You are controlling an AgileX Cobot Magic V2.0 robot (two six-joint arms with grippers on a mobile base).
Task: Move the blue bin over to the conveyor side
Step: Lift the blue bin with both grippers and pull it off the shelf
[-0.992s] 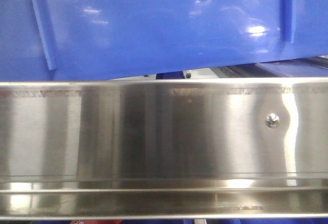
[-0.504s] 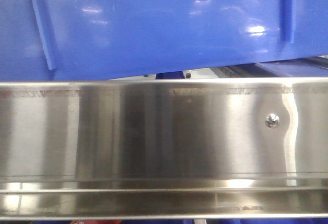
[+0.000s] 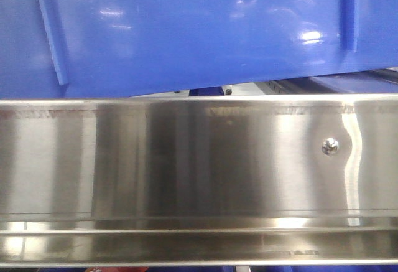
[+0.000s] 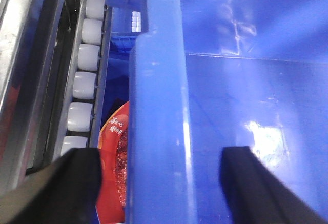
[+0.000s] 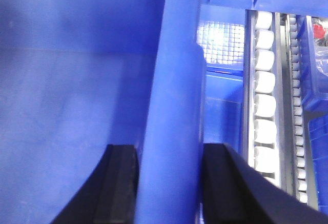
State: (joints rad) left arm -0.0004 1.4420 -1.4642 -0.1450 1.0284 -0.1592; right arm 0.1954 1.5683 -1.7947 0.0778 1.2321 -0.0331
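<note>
- Left gripper (image 4: 160, 155): black fingers (image 4: 61, 183) straddle the bin's (image 4: 159, 80) thick rim, one outside and one inside, spread wide with a gap on each side.
- Right gripper (image 5: 170, 152): fingers (image 5: 120, 183) press close on both faces of the rim, grasping the bin.
- A red pack (image 4: 115, 142) lies low, just beside the bin's outer wall.
- White rollers (image 4: 84, 55) run alongside the bin.
- Front view: a steel rail (image 3: 186, 160) with a screw (image 3: 330, 146) is nearest. The bin sits just behind it, base tilted, higher at the picture's right.
</note>
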